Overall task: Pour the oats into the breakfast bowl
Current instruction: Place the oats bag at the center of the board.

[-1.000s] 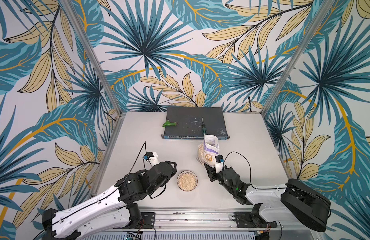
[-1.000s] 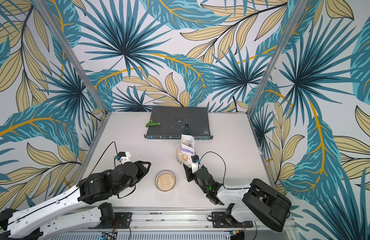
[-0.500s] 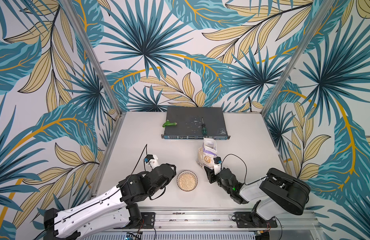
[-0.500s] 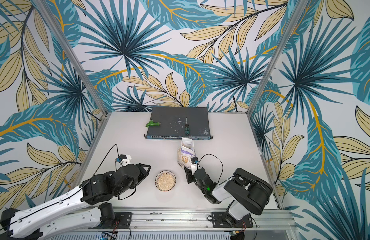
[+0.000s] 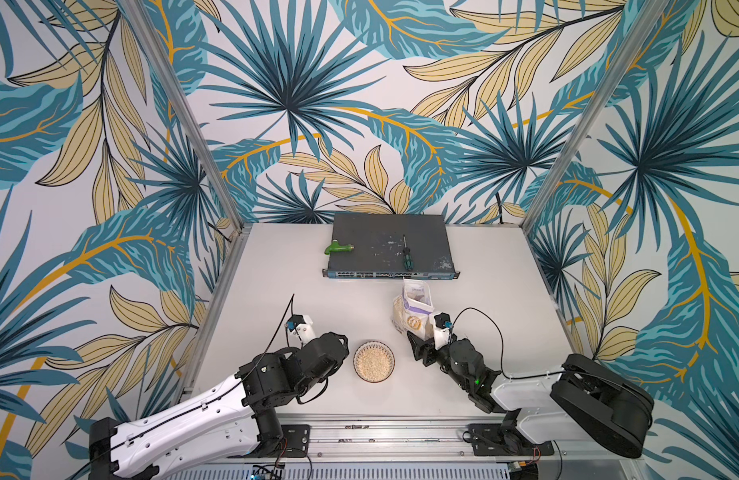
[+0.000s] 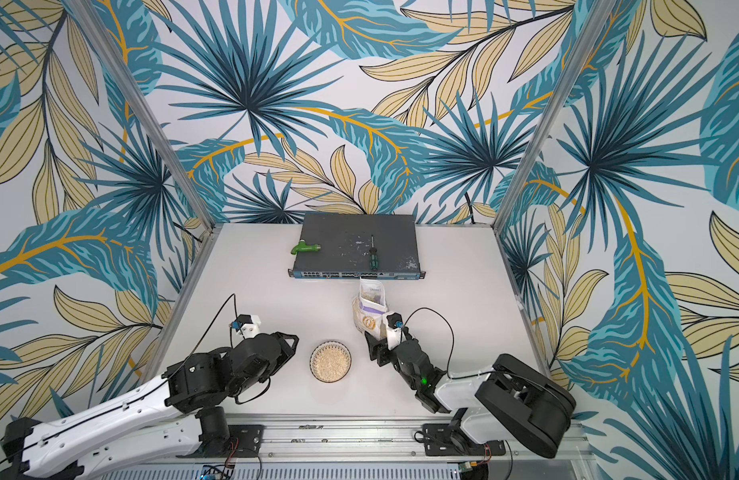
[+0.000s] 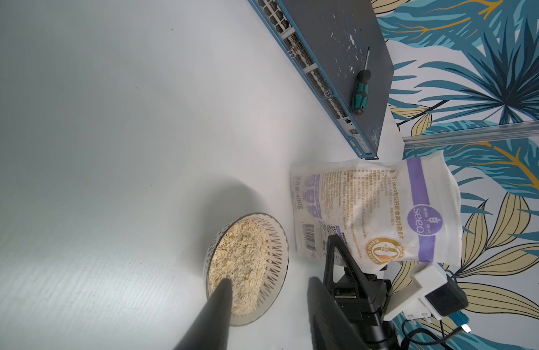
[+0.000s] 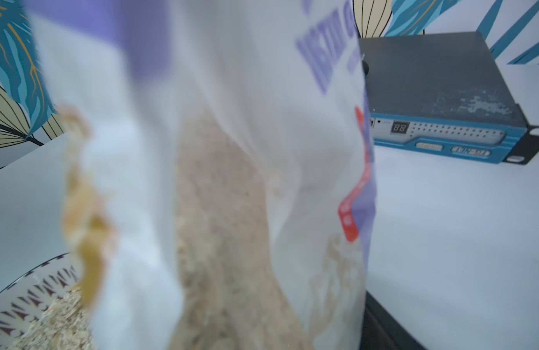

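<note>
On the white table [image 5: 276,299], at the back, a dark network switch [image 5: 388,245], cut off at one end in the right wrist view. In front of it, the oats pouch [image 5: 413,307], upright on the table, just beside the right gripper [image 5: 422,344]. Blurred and filling most of the right wrist view, so impossible to tell whether gripped or let go. Only one finger [image 7: 336,257] seen against its lower edge from the left wrist view.

Nearer the front, between the two arms, the breakfast bowl [image 7: 276,260], filled with oats [image 7: 241,257]. Just beside it, the left gripper [image 5: 342,349], jaws apart, grasping nothing.

On the switch, a screwdriver [image 5: 408,259] and a small green part [image 5: 336,248], too small to identify.

Against half a second ago: bowl and pouch in the same spots, dark elbow of the right arm swung back out toward the table's right edge.
</note>
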You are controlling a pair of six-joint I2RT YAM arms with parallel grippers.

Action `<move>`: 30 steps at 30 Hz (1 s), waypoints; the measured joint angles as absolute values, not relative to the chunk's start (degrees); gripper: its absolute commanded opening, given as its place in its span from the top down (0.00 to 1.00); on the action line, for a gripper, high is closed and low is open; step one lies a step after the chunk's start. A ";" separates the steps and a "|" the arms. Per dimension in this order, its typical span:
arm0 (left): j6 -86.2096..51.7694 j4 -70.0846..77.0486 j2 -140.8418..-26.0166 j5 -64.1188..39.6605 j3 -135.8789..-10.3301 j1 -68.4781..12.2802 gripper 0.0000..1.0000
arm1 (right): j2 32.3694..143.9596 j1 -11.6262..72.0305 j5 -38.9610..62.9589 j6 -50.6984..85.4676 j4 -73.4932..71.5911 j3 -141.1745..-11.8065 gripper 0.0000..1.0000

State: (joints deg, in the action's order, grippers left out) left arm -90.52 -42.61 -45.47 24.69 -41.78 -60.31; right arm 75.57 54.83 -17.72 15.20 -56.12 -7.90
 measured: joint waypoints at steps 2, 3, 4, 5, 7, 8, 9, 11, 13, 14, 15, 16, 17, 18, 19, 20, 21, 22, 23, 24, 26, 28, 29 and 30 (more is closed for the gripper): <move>-90.56 -42.72 -44.88 24.88 -41.67 -60.31 0.55 | 71.44 54.83 -17.93 15.16 -54.17 -7.22 0.15; -90.61 -42.72 -44.60 24.95 -41.54 -60.31 0.55 | 69.36 54.83 -18.02 15.20 -53.23 -7.03 0.14; -90.67 -42.74 -44.31 25.06 -41.36 -60.31 0.55 | 67.00 54.83 -18.11 15.20 -51.99 -6.94 0.12; -90.70 -42.76 -44.12 25.12 -41.23 -60.29 0.55 | 64.88 54.83 -18.13 15.20 -50.76 -6.96 0.09; -90.72 -42.76 -43.90 25.32 -40.93 -60.31 0.55 | 60.01 54.83 -18.04 15.07 -47.37 -7.09 0.02; -90.72 -42.78 -43.86 25.34 -40.80 -60.29 0.55 | 57.80 54.81 -18.00 14.98 -45.25 -7.31 0.01; -90.65 -42.81 -43.81 25.39 -40.69 -60.29 0.55 | 54.72 54.78 -17.96 15.03 -41.65 -8.10 0.00; -90.06 -42.81 -43.81 25.43 -40.66 -60.31 0.53 | 50.68 54.78 -17.96 15.16 -34.96 -10.55 0.00; -88.68 -42.94 -43.83 25.58 -40.80 -60.29 0.50 | 47.40 54.78 -17.89 15.55 -26.46 -14.90 0.00; -87.92 -43.20 -43.88 25.76 -41.08 -60.31 0.50 | 46.30 54.78 -17.61 15.70 -21.74 -18.06 0.00; -87.24 -43.62 -43.97 25.85 -41.56 -60.31 0.50 | 45.58 54.78 -17.15 15.75 -17.80 -21.12 0.00; -86.37 -44.05 -44.05 26.04 -42.28 -60.29 0.49 | 45.15 54.78 -16.58 15.79 -13.82 -24.51 0.00; -85.69 -44.51 -44.07 26.22 -42.92 -60.31 0.49 | 44.97 54.78 -16.03 15.88 -10.24 -27.57 0.00; -84.90 -44.93 -44.07 26.48 -43.57 -60.31 0.49 | 45.06 54.78 -15.27 15.90 -6.24 -31.05 0.00; -84.23 -45.25 -44.05 26.68 -44.10 -60.29 0.49 | 45.50 54.78 -14.79 15.94 -2.28 -34.44 0.00; -83.48 -45.50 -44.01 26.87 -44.53 -60.29 0.49 | 46.22 54.76 -14.17 15.92 1.21 -37.56 0.00; -82.76 -45.78 -43.94 27.00 -44.84 -60.29 0.49 | 47.33 54.74 -13.85 15.92 4.91 -40.82 0.01; -81.97 -46.02 -43.90 27.09 -45.10 -60.29 0.49 | 48.69 54.70 -13.63 15.92 8.45 -43.90 0.00; -81.32 -46.19 -43.86 27.14 -45.30 -60.31 0.49 | 50.43 54.54 -13.41 15.88 12.21 -47.16 0.00; -80.60 -46.37 -43.86 27.20 -45.43 -60.29 0.49 | 52.18 54.22 -13.04 15.86 15.40 -50.02 0.00; -79.33 -46.87 -43.86 27.20 -45.78 -60.29 0.49 | 55.94 53.08 -12.14 15.51 21.37 -55.13 0.00; -78.28 -47.22 -43.83 27.20 -46.04 -60.31 0.49 | 59.40 51.62 -11.38 14.81 26.28 -58.87 0.00; -77.73 -47.40 -43.83 27.18 -46.13 -60.29 0.49 | 60.99 50.92 -10.90 14.28 28.38 -60.25 0.00; -77.32 -47.46 -43.83 27.16 -46.15 -60.29 0.48 | 62.24 50.30 -10.24 13.80 29.89 -61.08 0.00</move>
